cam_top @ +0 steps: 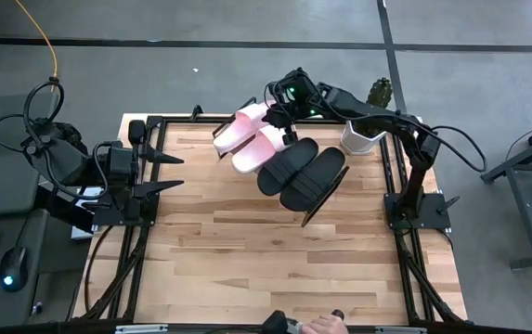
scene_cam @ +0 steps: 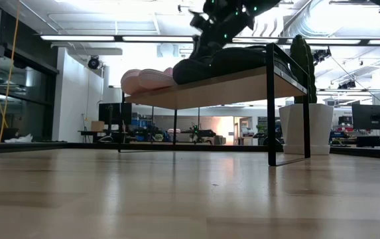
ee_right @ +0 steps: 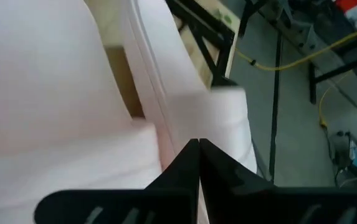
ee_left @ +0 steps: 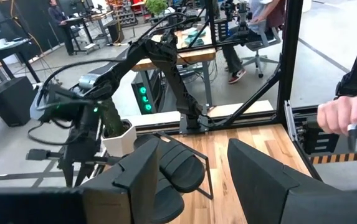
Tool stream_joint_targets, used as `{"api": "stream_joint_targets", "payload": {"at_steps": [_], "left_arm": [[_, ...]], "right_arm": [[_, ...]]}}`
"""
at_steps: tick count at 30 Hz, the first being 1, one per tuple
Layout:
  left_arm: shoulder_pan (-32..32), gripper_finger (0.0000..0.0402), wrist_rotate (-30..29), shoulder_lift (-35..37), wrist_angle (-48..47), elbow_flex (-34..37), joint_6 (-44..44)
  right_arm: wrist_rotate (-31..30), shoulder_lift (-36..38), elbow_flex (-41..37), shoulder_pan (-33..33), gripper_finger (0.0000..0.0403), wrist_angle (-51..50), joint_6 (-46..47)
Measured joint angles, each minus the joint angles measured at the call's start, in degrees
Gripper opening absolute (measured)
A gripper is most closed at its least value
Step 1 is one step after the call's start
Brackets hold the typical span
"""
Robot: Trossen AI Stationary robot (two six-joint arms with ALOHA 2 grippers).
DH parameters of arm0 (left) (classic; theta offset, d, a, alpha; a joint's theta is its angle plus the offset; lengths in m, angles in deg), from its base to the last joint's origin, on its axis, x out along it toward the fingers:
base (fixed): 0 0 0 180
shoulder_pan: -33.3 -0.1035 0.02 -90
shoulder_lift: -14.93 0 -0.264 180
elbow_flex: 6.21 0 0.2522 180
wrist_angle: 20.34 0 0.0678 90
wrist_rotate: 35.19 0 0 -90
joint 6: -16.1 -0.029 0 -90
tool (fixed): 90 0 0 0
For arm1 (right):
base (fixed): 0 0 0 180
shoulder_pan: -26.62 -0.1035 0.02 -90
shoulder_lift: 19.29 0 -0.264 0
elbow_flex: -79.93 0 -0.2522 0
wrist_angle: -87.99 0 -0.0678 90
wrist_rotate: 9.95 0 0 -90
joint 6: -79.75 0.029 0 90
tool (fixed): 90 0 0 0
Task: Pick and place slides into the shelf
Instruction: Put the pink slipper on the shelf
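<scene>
All four slides sit side by side on the shelf (cam_top: 314,206) (pink pair (cam_top: 247,137), black pair (cam_top: 301,173)). Right gripper (cam_top: 282,119) over pink pair, fingers closed, empty. Left gripper (cam_top: 175,173) parked at the left edge, fingers apart, empty.

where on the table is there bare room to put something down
The whole near half of the table, in front of the black slides, is bare wood, as is the strip between the left gripper and the pink slides. The far right corner is crowded: shelf, white pot, right gripper.
</scene>
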Motion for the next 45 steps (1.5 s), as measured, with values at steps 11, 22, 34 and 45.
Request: {"api": "stream_joint_targets", "payload": {"at_steps": [11,22,34,45], "left_arm": [[0.00,0.0179,-0.13,0.00,-0.02,0.00,0.11],[0.00,0.0179,-0.15,0.00,-0.02,0.02,0.13],[0.00,0.0179,-0.15,0.00,-0.02,0.02,0.13],[0.00,0.0179,-0.15,0.00,-0.02,0.02,0.14]], "right_arm": [[2.10,-1.76,-0.04,1.89,0.0000,0.90,1.50],[3.43,-3.53,0.00,0.71,0.0000,2.20,1.53],[3.47,-4.98,-0.07,0.73,0.0000,2.05,2.99],[3.22,-4.85,-0.04,0.47,0.0000,1.30,2.99]]}}
